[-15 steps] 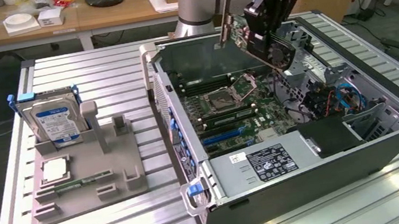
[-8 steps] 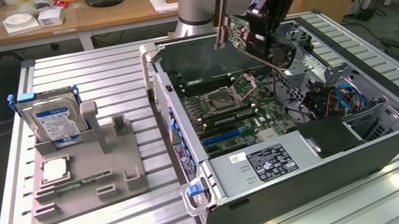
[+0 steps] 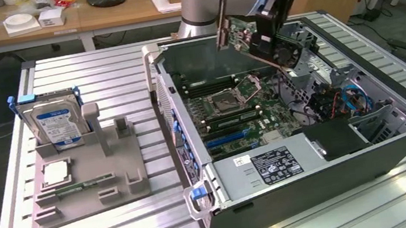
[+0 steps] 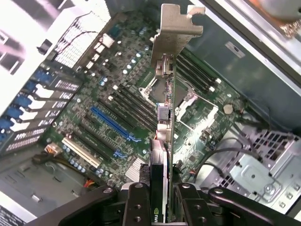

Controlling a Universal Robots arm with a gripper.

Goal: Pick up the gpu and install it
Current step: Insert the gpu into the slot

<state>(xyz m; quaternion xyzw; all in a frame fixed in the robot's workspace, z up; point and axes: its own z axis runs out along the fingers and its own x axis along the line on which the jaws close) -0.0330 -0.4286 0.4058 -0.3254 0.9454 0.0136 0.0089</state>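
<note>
My jaws were clamped on the gpu (image 4: 164,117), gripping the end away from its silver bracket (image 4: 175,28). I judged this left the bracket and contact edge free for seating. The card hung tilted above the open computer case (image 3: 338,184), clear of the motherboard (image 4: 113,80) inside it and its blue slot (image 4: 110,123), not yet installed.

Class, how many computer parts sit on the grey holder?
3: hard drive upright at the far end, silver chip flat nearer, memory stick lying nearest the camera. None seems hidden.
</note>
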